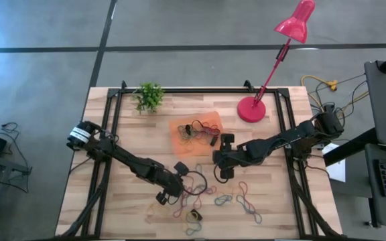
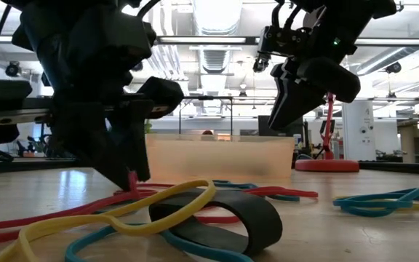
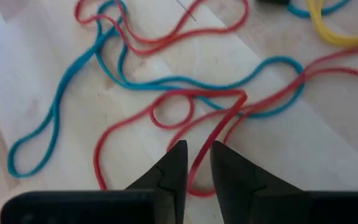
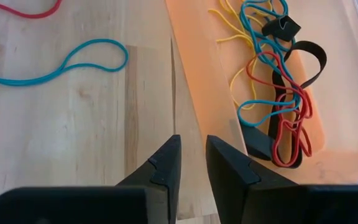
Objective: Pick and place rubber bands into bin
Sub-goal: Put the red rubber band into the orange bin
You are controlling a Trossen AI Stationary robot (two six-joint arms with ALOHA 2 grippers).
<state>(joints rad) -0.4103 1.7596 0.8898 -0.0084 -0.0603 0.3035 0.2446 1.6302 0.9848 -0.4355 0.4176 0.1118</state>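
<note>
One bin (image 1: 196, 130) sits on the bench (image 1: 112, 201), mid-way across and toward its far side, between a small plant (image 1: 150, 97) and the round base of a red lamp (image 1: 252, 109). In the right wrist view the bin (image 4: 197, 74) holds a tangle of bands: two blue (image 4: 263, 37), two or three red (image 4: 294, 134), thin yellow ones (image 4: 235, 28), and two wide black ones (image 4: 303, 62); the exact count is unclear where they overlap.

Two arms are at work. The left end effector (image 1: 168, 194) is down on the bench among the loose bands near the front edge. Its fingers (image 3: 229, 177) are nearly together, with a red band (image 3: 219, 127) running through the narrow gap between the tips; whether they already pinch it cannot be told. Around it in the left wrist view lie one long blue band (image 3: 104, 68), a second red loop (image 3: 166, 31) and a yellow one (image 3: 334, 28).

The right end effector (image 1: 220, 159) hangs just beside the bin's near right corner, its fingers (image 4: 229, 168) a little apart and holding nothing, over bare wood at the bin's edge.

More loose bands (image 1: 243, 199) are scattered across the front of the bench: red, blue, yellow and one black; they overlap too much for a firm count. The low view shows a wide black loop (image 2: 224, 218) lying under a yellow band (image 2: 108, 218) in the foreground.
</note>
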